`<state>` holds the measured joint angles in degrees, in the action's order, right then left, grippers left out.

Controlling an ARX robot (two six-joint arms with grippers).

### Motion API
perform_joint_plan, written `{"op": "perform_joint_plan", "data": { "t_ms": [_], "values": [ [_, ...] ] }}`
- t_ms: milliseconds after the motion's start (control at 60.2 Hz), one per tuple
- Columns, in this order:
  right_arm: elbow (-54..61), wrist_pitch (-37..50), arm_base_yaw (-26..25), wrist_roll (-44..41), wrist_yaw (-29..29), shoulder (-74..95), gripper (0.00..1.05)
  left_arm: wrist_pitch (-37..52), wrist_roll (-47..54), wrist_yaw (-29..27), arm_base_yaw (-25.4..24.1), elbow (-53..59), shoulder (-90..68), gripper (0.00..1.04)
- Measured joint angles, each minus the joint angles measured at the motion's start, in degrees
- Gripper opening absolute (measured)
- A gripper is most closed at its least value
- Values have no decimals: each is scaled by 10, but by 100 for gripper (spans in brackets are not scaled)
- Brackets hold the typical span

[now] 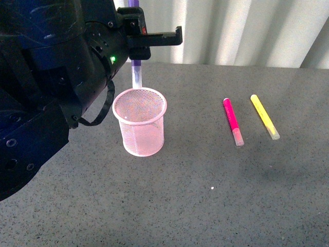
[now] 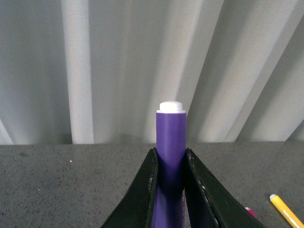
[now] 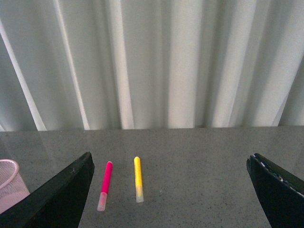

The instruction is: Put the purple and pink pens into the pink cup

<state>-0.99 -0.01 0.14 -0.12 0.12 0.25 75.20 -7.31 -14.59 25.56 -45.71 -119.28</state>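
Currently the first insertion is in hand. The left end effector (image 1: 138, 43) is pinching the purple pen (image 1: 136, 72) upright, clear cap pointing down, and is holding it above the pink cup (image 1: 146, 136). The cap's tip is showing just at the cup's far rim, with no part of the pen inside yet.

The pink pen (image 1: 232, 121) is lying flat on the grey surface (image 1: 231, 195), well to the right of the cup. A yellow marker (image 1: 264, 116) is lying just beside it.

Judgement: the next move is calling for centring the cap over the cup's mouth, lowering the pen, then releasing it. The front view is not settling whether the tip is hanging over the opening or slightly behind the rim, so alignment is needing a check first. The pink pen pickup is looking like work for the right arm.

Views compared:
- The left wrist view is showing the left end effector (image 2: 172, 190) closed tight on the purple pen (image 2: 171, 137), with its white end standing up. The cup is not appearing there.
- The right wrist view is showing the right end effector (image 3: 171, 199) spread wide and carrying nothing, which the front view is not showing at all.
- That view is also showing the pink pen (image 3: 105, 185), the yellow marker (image 3: 137, 179) and an edge of the pink cup (image 3: 9, 183).
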Motion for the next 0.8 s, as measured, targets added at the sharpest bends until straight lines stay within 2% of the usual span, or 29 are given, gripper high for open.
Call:
{"op": "perform_joint_plan", "data": {
  "t_ms": [365, 748, 797],
  "values": [
    [0, 0, 0, 0, 0, 0, 98, 0, -30, 13, -8, 18, -17, 13],
    [0, 0, 0, 0, 0, 0, 98, -42, -109, 13, -16, 12, -42, 13],
    [0, 0, 0, 0, 0, 0, 98, -48, -119, 24, -17, 12, -42, 18]
  ]
}}
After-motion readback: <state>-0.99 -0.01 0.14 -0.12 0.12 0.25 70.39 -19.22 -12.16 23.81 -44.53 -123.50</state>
